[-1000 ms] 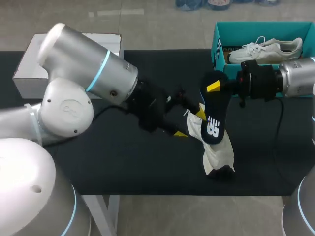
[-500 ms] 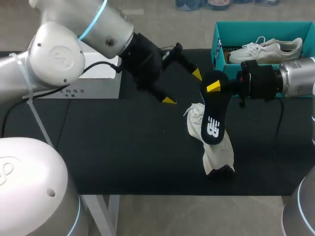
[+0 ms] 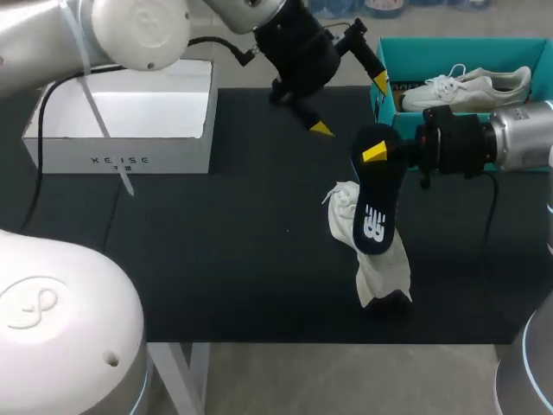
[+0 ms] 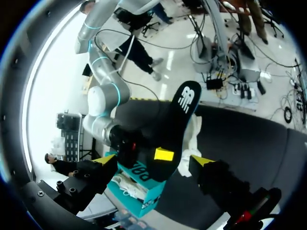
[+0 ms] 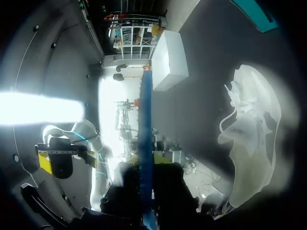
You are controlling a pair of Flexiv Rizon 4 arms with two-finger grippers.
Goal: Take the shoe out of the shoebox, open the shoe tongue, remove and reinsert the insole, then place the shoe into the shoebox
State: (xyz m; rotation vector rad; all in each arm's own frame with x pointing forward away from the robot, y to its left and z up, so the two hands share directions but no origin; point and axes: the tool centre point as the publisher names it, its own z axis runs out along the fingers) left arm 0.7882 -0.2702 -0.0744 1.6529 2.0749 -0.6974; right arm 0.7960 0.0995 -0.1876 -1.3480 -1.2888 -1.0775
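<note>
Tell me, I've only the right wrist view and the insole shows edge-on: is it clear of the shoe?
Observer: In the head view the whole insole shows, its heel end lying over the white shoe, apparently not tucked inside.
Operator: Where is the left gripper?
Observer: The left gripper is open beside the teal shoebox's corner, apart from the insole.
Operator: Is the shoebox free?
Observer: No, a second shoe lies in it.
</note>
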